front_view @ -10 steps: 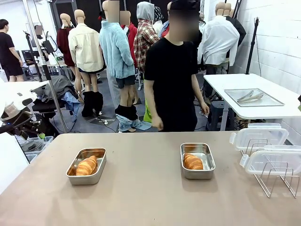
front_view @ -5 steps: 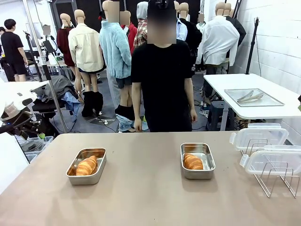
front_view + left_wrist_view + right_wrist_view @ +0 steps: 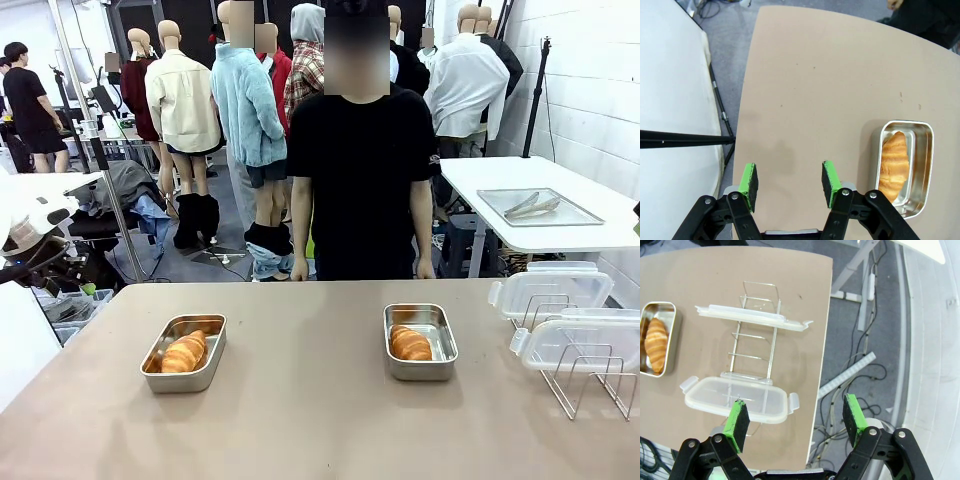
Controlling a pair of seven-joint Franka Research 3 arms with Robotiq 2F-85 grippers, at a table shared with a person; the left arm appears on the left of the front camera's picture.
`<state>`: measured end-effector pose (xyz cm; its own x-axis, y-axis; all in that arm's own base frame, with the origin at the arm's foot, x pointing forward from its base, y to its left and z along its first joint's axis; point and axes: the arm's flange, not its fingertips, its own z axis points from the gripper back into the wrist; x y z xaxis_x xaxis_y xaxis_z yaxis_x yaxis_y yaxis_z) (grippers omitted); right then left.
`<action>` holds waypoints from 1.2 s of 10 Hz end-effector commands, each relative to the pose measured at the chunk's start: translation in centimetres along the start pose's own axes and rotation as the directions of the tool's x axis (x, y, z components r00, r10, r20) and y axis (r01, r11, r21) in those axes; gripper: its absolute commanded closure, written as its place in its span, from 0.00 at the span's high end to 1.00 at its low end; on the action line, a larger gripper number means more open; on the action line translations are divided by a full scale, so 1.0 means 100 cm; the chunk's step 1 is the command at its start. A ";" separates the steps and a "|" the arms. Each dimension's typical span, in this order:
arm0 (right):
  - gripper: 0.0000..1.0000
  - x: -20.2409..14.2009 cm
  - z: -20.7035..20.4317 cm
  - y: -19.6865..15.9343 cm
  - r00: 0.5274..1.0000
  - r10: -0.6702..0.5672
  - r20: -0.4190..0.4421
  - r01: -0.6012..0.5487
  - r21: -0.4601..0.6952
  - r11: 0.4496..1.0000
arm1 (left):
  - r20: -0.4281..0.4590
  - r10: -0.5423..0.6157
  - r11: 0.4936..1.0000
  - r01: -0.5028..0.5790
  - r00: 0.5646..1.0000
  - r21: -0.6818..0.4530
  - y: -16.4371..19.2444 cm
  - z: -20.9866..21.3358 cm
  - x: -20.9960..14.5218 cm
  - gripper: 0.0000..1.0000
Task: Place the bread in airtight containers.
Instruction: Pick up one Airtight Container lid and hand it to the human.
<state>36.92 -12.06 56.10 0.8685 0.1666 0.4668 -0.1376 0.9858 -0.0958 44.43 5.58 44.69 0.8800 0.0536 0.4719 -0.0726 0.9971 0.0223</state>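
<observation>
The jaws stand part open and empty on the left gripper [image 3: 789, 175] and wide open and empty on the right gripper [image 3: 795, 412], and with each croissant [image 3: 184, 352] lying in its steel pan [image 3: 180, 384], the remaining step is probably fitting a clear lid [image 3: 755, 395] from the wire rack [image 3: 774, 340].

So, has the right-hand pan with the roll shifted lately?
No. The pan sits in the same spot left of the wire rack, roll inside.

1. The person [image 3: 358, 170] is now standing straight and facing the table [image 3: 300, 400], not turning side-on like before.
2. The person's arms [image 3: 421, 215] are now hanging down at both sides.
</observation>
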 end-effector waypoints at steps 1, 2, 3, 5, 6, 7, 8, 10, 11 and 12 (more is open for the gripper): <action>0.93 -0.002 -0.001 0.003 1.000 -0.015 -0.004 0.016 0.004 1.000 | 0.002 0.009 1.000 -0.009 1.000 0.016 -0.001 0.000 0.001 0.67; 0.93 -0.002 -0.001 0.003 1.000 -0.015 -0.004 0.016 0.004 1.000 | 0.002 0.009 1.000 -0.009 1.000 0.016 -0.001 0.000 0.001 0.67; 0.93 -0.002 -0.001 0.003 1.000 -0.015 -0.004 0.016 0.004 1.000 | 0.002 0.009 1.000 -0.009 1.000 0.016 -0.001 0.000 0.001 0.67; 0.93 -0.002 -0.001 0.003 1.000 -0.015 -0.004 0.016 0.004 1.000 | 0.002 0.009 1.000 -0.009 1.000 0.016 -0.001 0.000 0.001 0.67; 0.93 -0.002 -0.001 0.003 1.000 -0.015 -0.004 0.016 0.004 1.000 | 0.002 0.009 1.000 -0.009 1.000 0.016 -0.001 0.000 0.001 0.67; 0.93 -0.002 -0.001 0.003 1.000 -0.015 -0.004 0.016 0.004 1.000 | 0.002 0.009 1.000 -0.009 1.000 0.016 -0.001 0.000 0.001 0.67; 0.93 -0.002 -0.001 0.003 1.000 -0.015 -0.004 0.016 0.004 1.000 | 0.002 0.009 1.000 -0.009 1.000 0.016 -0.001 0.000 0.001 0.67; 0.93 -0.002 -0.001 0.003 1.000 -0.015 -0.004 0.016 0.004 1.000 | 0.002 0.009 1.000 -0.009 1.000 0.016 -0.001 0.000 0.001 0.67; 0.93 -0.002 -0.001 0.003 1.000 -0.015 -0.004 0.016 0.004 1.000 | 0.002 0.009 1.000 -0.009 1.000 0.016 -0.001 0.000 0.001 0.67; 0.93 -0.002 -0.001 0.003 1.000 -0.015 -0.004 0.016 0.004 1.000 | 0.002 0.009 1.000 -0.009 1.000 0.016 -0.001 0.000 0.001 0.67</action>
<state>36.92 -12.06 56.10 0.8685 0.1666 0.4668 -0.1376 0.9858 -0.0958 44.43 5.58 44.69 0.8800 0.0536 0.4719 -0.0727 0.9971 0.0223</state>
